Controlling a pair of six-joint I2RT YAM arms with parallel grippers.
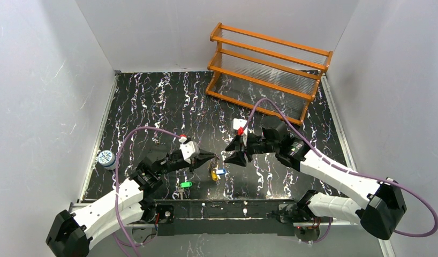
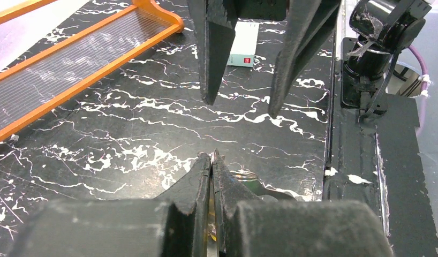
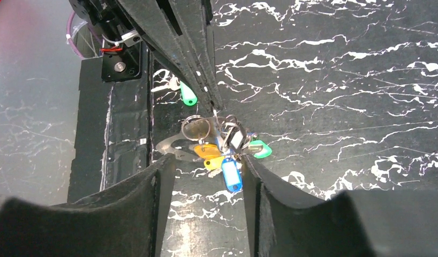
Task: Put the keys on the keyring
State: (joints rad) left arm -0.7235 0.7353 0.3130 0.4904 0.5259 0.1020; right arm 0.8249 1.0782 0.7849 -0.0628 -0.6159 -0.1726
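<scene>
A bunch of keys (image 1: 216,173) with yellow, blue, green and dark heads sits between my two grippers, and is clearest in the right wrist view (image 3: 226,154). The pale silvery keyring (image 3: 170,145) runs left from the bunch. My left gripper (image 1: 210,156) is shut, with a thin metal edge pinched at its tips (image 2: 212,157), seemingly the keyring, right above the bunch (image 3: 216,108). My right gripper (image 1: 234,151) is open and empty. It faces the bunch, which shows between its fingers (image 3: 206,167). One loose green-headed key (image 1: 185,184) lies apart near the front edge (image 3: 188,95).
A small round blue-white can (image 1: 105,159) stands at the left edge of the black marbled mat (image 1: 152,101). An orange wooden rack (image 1: 267,69) stands at the back right. A black base bar (image 1: 227,206) runs along the near edge. White walls close in three sides.
</scene>
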